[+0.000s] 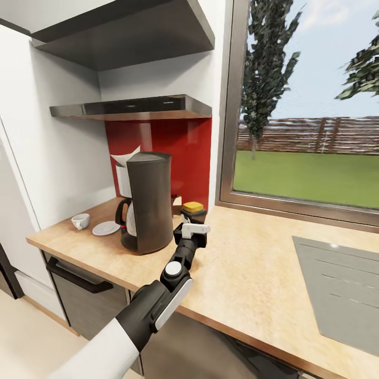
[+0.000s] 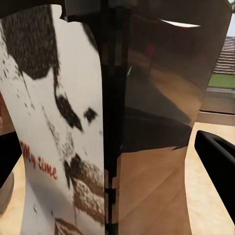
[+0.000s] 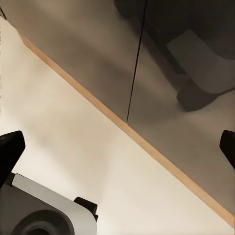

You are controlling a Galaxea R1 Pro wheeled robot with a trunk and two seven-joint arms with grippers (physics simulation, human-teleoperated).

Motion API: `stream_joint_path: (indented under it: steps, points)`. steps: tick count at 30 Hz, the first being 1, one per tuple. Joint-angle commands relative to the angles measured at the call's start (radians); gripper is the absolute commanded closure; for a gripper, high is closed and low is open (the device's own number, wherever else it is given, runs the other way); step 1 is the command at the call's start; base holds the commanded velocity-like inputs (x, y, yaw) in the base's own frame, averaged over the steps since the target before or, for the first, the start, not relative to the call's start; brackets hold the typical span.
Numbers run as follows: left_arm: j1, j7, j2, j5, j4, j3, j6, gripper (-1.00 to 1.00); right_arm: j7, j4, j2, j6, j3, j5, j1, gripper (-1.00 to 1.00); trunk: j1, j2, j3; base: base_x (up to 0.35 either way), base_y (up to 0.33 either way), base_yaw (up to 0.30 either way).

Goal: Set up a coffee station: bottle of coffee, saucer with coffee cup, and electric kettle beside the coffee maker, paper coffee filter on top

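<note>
The dark coffee maker (image 1: 147,200) stands on the wooden countertop (image 1: 247,273) with a white paper filter (image 1: 123,157) sticking out of its top. To its left lie a white saucer (image 1: 106,228) and, beside it, a white coffee cup (image 1: 80,220) on the counter. The bottle of coffee (image 1: 193,207), yellow-lidded, stands just right of the coffee maker. My left gripper (image 1: 192,227) reaches it from the front. In the left wrist view the bottle (image 2: 73,122) with its "My time" label sits between the fingers (image 2: 218,156), which stand open around it. My right gripper (image 3: 120,147) hangs open and holds nothing.
A dark shelf (image 1: 131,108) and a red backsplash (image 1: 184,152) sit behind the coffee maker. A large window (image 1: 310,131) runs along the right, with a grey inset panel (image 1: 337,284) in the counter below it. The right wrist view looks at beige floor (image 3: 73,161) and cabinet fronts (image 3: 98,58).
</note>
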Motion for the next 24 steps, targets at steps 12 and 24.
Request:
stream_joint_path:
  steps: [12,24]
  points:
    - [-0.001,0.006,0.000,0.004,-0.016,-0.002,0.011,1.00,0.005,0.001,0.000,-0.003,0.006,-0.011,0.000,-1.00,0.000,-0.001,-0.001,0.000,0.015,0.000]
    - [-0.001,0.006,0.000,0.004,-0.023,-0.002,0.015,1.00,0.005,0.001,0.000,-0.003,0.006,-0.011,0.000,-1.00,0.000,-0.001,-0.001,0.003,0.049,0.000]
